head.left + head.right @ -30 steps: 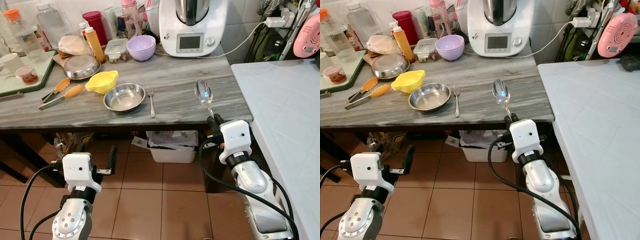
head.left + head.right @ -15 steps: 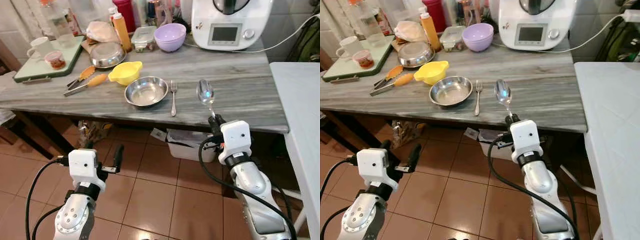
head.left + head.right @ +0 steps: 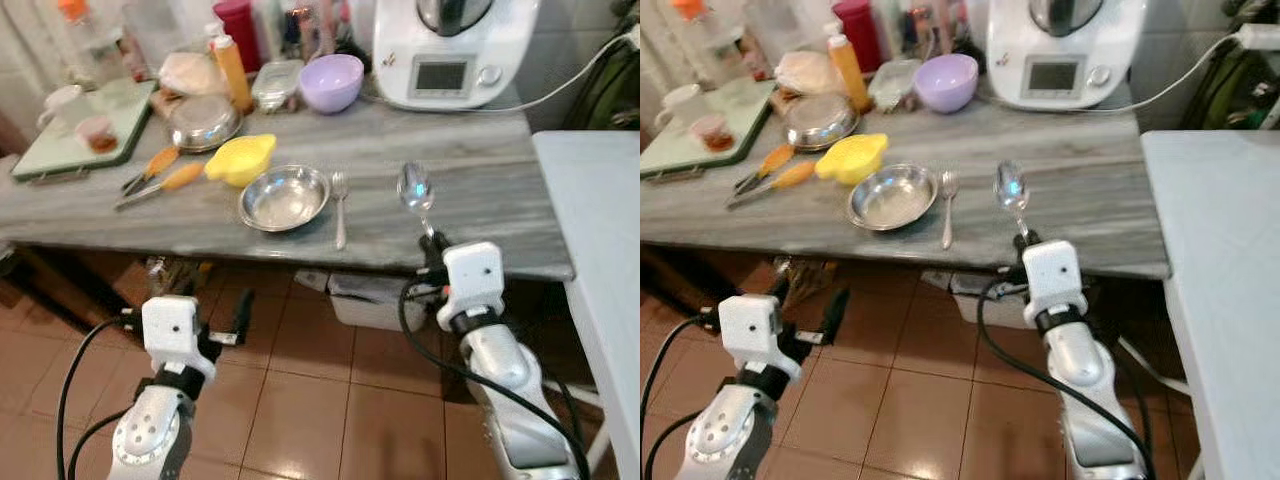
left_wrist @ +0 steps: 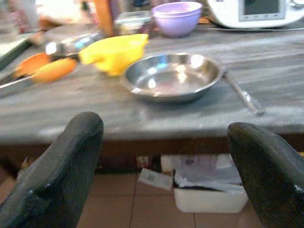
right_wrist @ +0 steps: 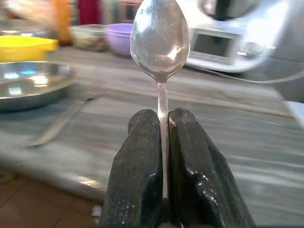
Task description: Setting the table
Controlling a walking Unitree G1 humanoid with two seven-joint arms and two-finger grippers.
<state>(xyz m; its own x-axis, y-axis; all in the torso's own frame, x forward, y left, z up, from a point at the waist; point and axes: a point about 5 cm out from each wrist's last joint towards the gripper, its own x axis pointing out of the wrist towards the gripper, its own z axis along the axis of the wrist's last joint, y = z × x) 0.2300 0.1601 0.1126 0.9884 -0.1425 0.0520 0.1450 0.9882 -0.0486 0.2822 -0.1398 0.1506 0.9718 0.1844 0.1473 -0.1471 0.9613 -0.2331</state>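
Spoon not yet down, bowl and fork ready

The spoon (image 3: 412, 187) is pinched tight in the right claw (image 3: 432, 245), near the worktop (image 3: 480, 190) edge. The metal bowl (image 3: 284, 197) and fork (image 3: 339, 205) lie side by side. The left claw (image 3: 238, 312) hangs low, wide open, holding nothing.

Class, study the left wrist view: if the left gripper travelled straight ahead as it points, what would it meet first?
Probably the front edge of the grey table, just below the steel bowl. The left gripper is open, and depth is hard to judge.
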